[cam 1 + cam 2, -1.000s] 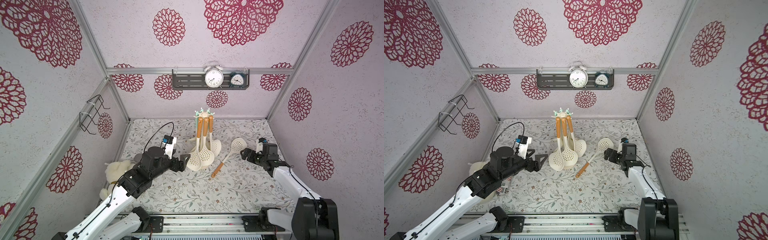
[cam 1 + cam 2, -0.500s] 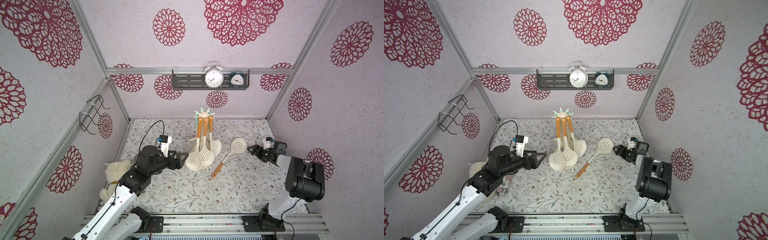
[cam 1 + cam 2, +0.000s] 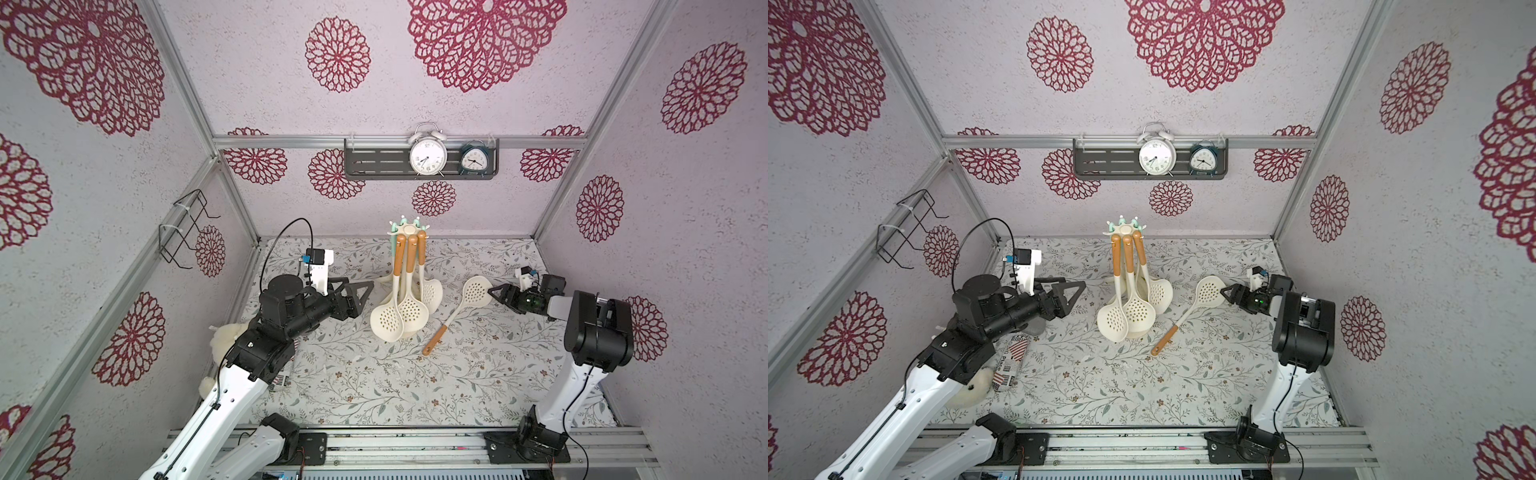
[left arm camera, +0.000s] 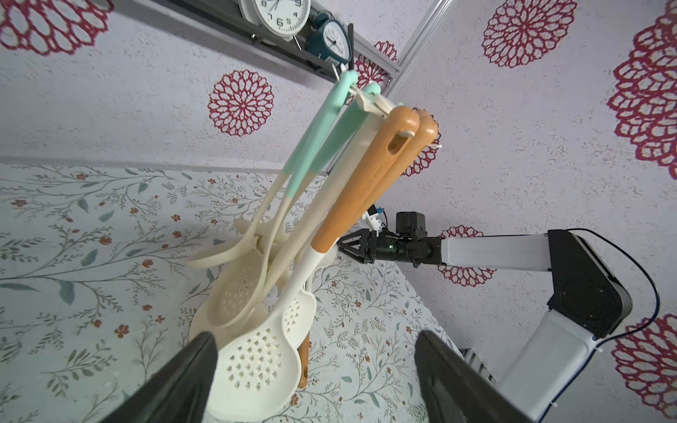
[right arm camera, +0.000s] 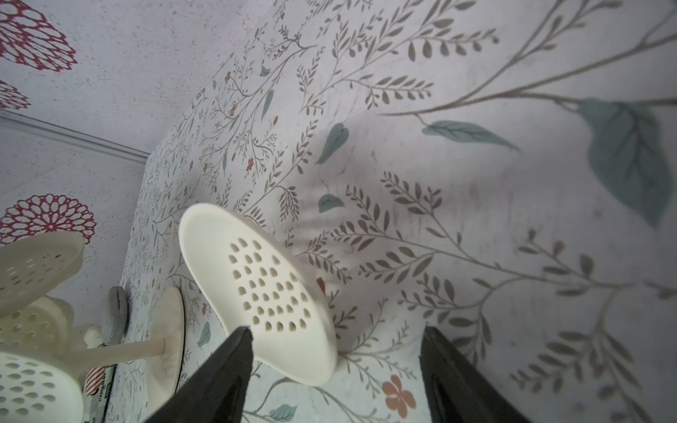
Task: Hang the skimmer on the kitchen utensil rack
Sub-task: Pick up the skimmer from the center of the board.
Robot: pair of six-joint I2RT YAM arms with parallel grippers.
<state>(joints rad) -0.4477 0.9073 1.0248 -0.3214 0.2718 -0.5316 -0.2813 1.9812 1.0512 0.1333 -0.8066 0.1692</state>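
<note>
Two hands, both spread wide and gripping nothing. My left hand (image 3: 359,284) points at the kitchen utensil rack (image 3: 406,227) just ahead of it, with utensils (image 3: 409,307) hanging on it. The skimmer (image 3: 456,313) lies on the worktop (image 3: 374,386) past the rack, head edge poking between my right hand (image 3: 494,291) fingers.

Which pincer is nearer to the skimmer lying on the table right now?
Right. The right pincer sits open at the perforated head of the skimmer; the left pincer is on the far side of the kitchen utensil rack, apart from it.
</note>
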